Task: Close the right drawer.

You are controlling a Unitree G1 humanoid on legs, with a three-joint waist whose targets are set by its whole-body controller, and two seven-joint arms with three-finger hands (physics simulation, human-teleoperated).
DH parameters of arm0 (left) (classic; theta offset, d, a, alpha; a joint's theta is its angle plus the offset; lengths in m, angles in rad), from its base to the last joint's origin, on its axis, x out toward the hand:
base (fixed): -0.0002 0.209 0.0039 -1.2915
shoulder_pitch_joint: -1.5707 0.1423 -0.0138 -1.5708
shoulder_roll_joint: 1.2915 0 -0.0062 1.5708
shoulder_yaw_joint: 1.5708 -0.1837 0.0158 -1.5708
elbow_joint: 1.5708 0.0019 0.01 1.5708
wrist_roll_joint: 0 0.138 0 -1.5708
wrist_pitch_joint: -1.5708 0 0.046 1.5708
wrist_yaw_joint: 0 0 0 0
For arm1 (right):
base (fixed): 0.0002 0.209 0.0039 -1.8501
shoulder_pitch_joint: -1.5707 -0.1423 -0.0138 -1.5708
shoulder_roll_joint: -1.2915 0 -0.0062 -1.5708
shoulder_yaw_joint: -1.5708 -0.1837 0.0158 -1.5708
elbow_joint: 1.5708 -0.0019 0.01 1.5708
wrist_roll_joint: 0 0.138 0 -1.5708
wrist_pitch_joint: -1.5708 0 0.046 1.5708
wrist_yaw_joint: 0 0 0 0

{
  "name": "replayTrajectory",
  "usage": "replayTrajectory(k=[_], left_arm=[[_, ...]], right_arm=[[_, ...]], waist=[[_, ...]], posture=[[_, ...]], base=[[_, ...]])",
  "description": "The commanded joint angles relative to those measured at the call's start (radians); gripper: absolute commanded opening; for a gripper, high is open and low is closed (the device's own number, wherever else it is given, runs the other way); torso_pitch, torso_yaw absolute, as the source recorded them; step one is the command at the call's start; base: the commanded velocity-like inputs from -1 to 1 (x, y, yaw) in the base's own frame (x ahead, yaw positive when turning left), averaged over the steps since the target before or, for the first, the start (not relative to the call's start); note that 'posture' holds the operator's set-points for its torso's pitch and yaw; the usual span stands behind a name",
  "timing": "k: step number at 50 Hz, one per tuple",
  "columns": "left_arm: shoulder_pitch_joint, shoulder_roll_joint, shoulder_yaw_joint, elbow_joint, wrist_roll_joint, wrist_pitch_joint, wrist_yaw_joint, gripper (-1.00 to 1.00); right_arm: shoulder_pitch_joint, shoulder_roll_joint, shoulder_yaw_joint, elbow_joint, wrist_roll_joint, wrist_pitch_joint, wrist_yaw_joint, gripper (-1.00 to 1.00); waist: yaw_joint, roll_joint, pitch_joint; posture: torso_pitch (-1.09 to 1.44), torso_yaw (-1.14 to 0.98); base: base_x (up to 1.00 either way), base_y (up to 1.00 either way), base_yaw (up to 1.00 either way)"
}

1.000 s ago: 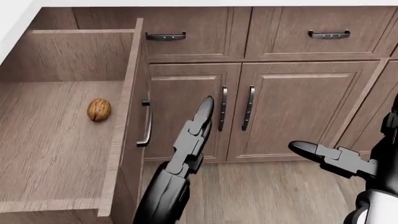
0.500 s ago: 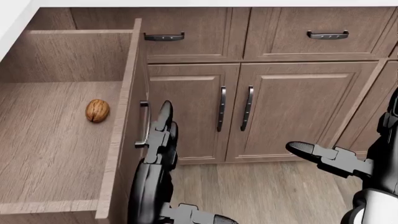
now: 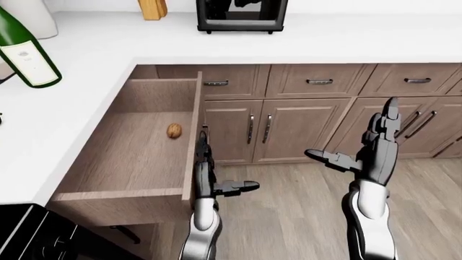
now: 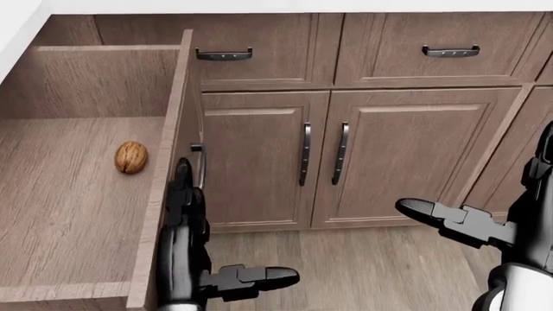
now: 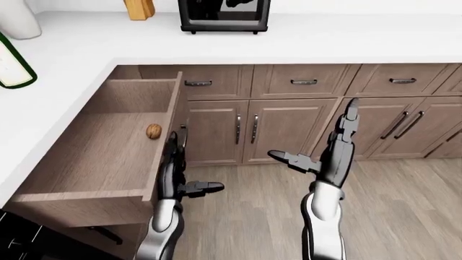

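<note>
Standing wide open at the left of the head view, the drawer (image 4: pixel 86 194) is a box of matte, straight-grained brown wood with a flat floor and thin square-edged walls. A single walnut (image 4: pixel 131 157), oval and wrinkled, lies on that floor near the drawer's front panel (image 4: pixel 177 129). A slim dark metal bar handle (image 4: pixel 200 165) is fixed upright on the panel's outer face.

The left hand (image 4: pixel 186 220), glossy black and jointed, is released: two fingers (image 4: pixel 183 178) lie straight and flat along the outer face of the front panel, right by the handle, while the thumb (image 4: pixel 259 278) juts sideways to the right over the plank floor (image 4: pixel 363 272). Whether the fingers press the wood cannot be told.

The right hand (image 3: pixel 372 151) is raised well apart from the drawer, also spread open, holding nothing.

Shaker-style cabinet doors (image 4: pixel 337 155) with recessed panels and long curved pulls fill the rest. Above, in the left-eye view, a smooth white bench (image 3: pixel 93 70) carries a green glass bottle (image 3: pixel 25 51) with a pale label and a black appliance (image 3: pixel 242 13).
</note>
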State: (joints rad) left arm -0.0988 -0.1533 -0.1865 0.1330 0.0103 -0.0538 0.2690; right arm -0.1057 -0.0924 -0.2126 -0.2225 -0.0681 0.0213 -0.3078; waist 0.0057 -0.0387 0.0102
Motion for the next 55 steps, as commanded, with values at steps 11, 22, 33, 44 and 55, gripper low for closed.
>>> replayTrajectory(k=[11, 22, 33, 44, 55], left_arm=[[-0.054, -0.005, 0.038, 0.034, -0.037, -0.022, 0.050, 1.00], [-0.052, -0.001, 0.049, 0.024, -0.030, -0.006, 0.110, 1.00], [-0.071, 0.007, 0.071, 0.043, -0.025, -0.024, 0.162, 1.00], [-0.088, 0.018, 0.098, 0.054, -0.026, -0.036, 0.233, 1.00], [-0.120, 0.029, 0.128, 0.097, -0.028, -0.034, 0.301, 1.00]], right_arm=[[-0.020, -0.009, -0.005, -0.038, -0.008, -0.031, 0.000, 1.00], [-0.021, -0.008, -0.001, -0.031, -0.012, -0.033, 0.001, 1.00], [-0.023, -0.009, -0.002, -0.029, -0.011, -0.033, 0.000, 1.00], [-0.021, -0.008, 0.000, -0.026, -0.013, -0.035, 0.000, 1.00], [-0.022, -0.008, 0.000, -0.026, -0.015, -0.035, 0.000, 1.00]], waist=[[-0.001, -0.004, -0.017], [-0.005, -0.001, -0.020], [-0.008, 0.000, -0.021], [-0.012, 0.001, -0.021], [-0.015, 0.004, -0.021]], posture=[[0.00, 0.00], [0.00, 0.00], [0.00, 0.00], [0.00, 0.00], [0.00, 0.00]], base=[[0.00, 0.00, 0.00], [0.00, 0.00, 0.00], [0.00, 0.00, 0.00], [0.00, 0.00, 0.00], [0.00, 0.00, 0.00]])
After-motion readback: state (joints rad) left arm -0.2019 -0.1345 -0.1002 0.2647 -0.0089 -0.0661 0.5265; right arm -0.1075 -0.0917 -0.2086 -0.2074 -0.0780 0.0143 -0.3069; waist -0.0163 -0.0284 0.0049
